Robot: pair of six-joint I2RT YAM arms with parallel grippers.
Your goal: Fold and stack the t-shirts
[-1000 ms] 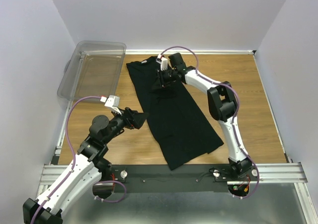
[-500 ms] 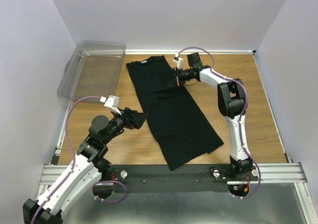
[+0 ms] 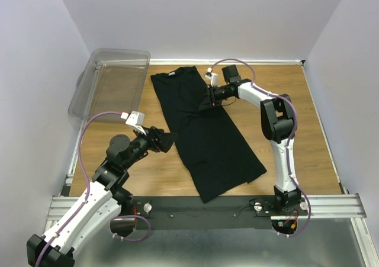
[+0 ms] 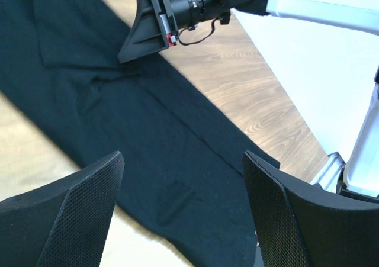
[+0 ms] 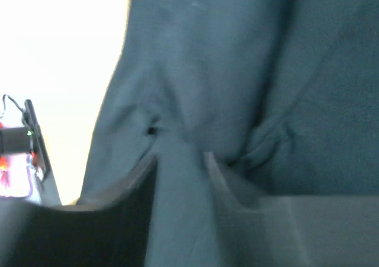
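One black t-shirt (image 3: 207,142) lies on the wooden table as a long strip, folded lengthwise, running from the far middle to the near right. A small white tag shows inside the collar at the far end. My right gripper (image 3: 207,98) sits low at the shirt's right edge near its far end, its jaws close together with puckered cloth (image 5: 237,60) between them. It also shows in the left wrist view (image 4: 124,57), tip touching the cloth. My left gripper (image 3: 169,141) is open and empty, hovering at the shirt's left edge, with the shirt (image 4: 148,131) below it between wide-spread fingers (image 4: 89,196).
A clear plastic bin (image 3: 109,83) stands at the far left, tilted against the wall. Bare wood (image 3: 296,119) lies right of the shirt. The metal rail (image 3: 207,211) with the arm bases runs along the near edge.
My right gripper moved from over the shirt's middle to its right edge, then dipped slightly back onto the cloth. The left arm barely moved.
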